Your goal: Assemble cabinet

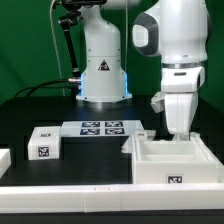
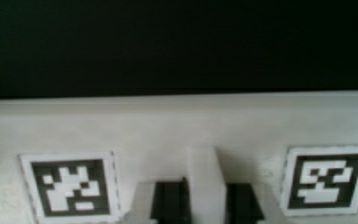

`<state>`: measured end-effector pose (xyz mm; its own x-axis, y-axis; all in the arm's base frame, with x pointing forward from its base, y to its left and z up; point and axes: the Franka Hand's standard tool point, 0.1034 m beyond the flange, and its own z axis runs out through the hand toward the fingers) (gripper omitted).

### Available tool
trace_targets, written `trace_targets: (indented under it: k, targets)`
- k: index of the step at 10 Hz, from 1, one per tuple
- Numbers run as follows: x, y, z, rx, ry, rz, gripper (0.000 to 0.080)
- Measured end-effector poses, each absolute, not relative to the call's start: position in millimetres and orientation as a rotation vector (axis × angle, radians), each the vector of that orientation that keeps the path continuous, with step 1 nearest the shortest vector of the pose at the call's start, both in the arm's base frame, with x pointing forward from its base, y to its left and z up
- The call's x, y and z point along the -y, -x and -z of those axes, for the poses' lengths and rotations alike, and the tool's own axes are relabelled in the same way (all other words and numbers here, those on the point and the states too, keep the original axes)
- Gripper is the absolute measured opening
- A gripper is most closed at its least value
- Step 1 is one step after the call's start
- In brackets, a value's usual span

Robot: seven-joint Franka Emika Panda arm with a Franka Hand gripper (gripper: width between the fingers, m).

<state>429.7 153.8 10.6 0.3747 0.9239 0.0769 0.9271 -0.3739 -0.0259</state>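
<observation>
Close by the tool [image 1: 179, 129] stood the cabinet box [image 1: 168, 168] on the black desk [image 1: 25, 118]. The tool was down behind the box's rear wall. We could not tell from either view how far apart its fingers were, only that they were closed on something thin.

The wrist view was blurred. It showed a white surface close below the tool, with one square tag [image 2: 67, 186] and a second tag [image 2: 327, 180] on either side of a raised rib.

The box lay open side up. Its long axis ran across the exterior view from left to right. Its face with the front tag [image 1: 176, 179] pointed away from the tool, toward the exterior camera.

Just beyond that face ran the long white border rail [image 1: 80, 196], parallel to the box. Near the tool, toward the exterior view's left, the marker board [image 1: 103, 128] lay flat. Farther out on that side, well apart from the tool, sat a small tagged piece [image 1: 45, 143], separate from the box.
</observation>
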Motion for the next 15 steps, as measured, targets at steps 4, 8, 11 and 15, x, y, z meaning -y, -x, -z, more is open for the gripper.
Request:
trace_targets:
  k: [4,8,11,15]
  targets:
    - [-154.0,-430.2,-19.2,1.737,2.547,0.060,0.0068]
    - [-136.2,-436.2,-63.1,1.885,2.484,-0.027,0.0070]
    - [-134.3,-436.1,-62.3,1.874,2.491,-0.030,0.0070]
    - [-129.9,-445.4,-58.2,1.990,2.406,0.024,0.0070]
